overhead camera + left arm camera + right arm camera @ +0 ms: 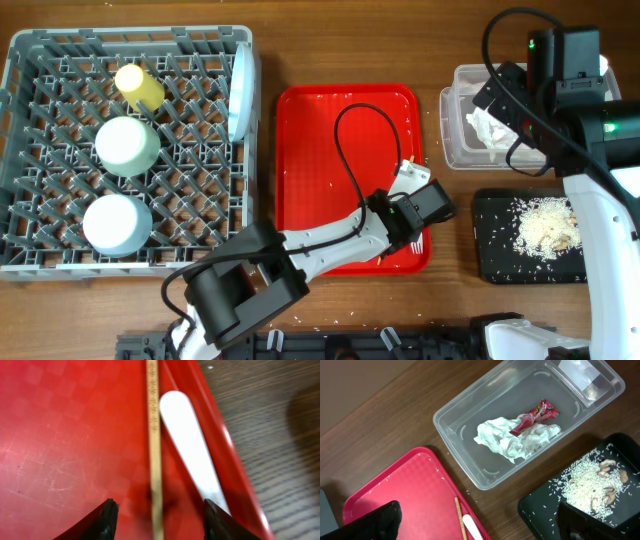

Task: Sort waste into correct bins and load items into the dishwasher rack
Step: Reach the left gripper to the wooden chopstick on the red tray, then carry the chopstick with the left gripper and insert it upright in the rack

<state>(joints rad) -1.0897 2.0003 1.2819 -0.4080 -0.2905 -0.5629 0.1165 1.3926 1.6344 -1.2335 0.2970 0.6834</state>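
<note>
My left gripper (418, 215) (159, 520) is open, low over the right front corner of the red serving tray (315, 150). A thin wooden chopstick (155, 435) lies between its fingers, and a white plastic fork handle (187, 440) lies just right of it by the tray rim. My right gripper (497, 97) (480, 525) is open and empty above the clear tub (455, 150) (455, 430), which holds the crumpled napkin (510, 440) and the red wrapper (535, 415). The black tray (495, 260) (540, 515) holds rice scraps (545, 228) (585, 485).
The grey dishwasher rack (30, 250) at the left holds a yellow cup (140, 87), two pale bowls (127, 145) (117, 222), and a plate (241, 90) on edge at its right side. Loose rice grains dot the red tray and the table.
</note>
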